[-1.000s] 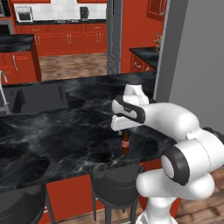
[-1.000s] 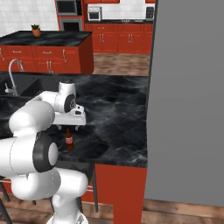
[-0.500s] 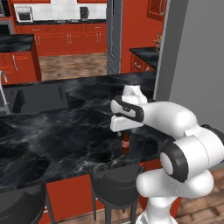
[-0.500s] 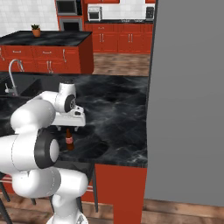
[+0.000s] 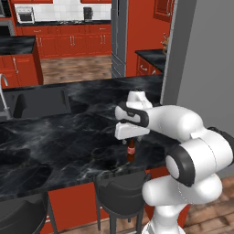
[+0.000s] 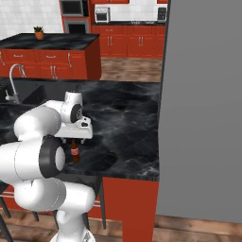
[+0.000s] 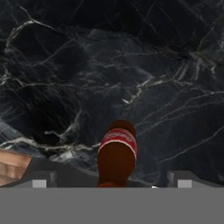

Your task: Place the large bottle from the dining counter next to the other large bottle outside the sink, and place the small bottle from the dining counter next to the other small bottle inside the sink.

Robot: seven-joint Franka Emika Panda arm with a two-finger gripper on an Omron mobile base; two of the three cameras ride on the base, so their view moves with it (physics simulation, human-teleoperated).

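1 bottle [image 5: 131,151] near dining counter [image 5: 55,141] edge

bottle [image 5: 131,150] upright on dining counter [image 5: 55,141] – near edge (stools [image 5: 119,194] below)

Glossy black marble dining counter [image 5: 59,141], smooth brown bottle [image 7: 116,157] with red label

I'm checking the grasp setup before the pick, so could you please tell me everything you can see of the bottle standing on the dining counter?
The bottle is small and dark brown, cola-like, with a red label banded in white around its body. It stands upright on the black, white-veined dining counter, near the edge above the bar stools. The claw hangs directly over it with its jaws wide open, one fingertip to each side, and nothing grips the bottle. Its cap is hidden under the hand in the base views. Only the counter is seen touching it.
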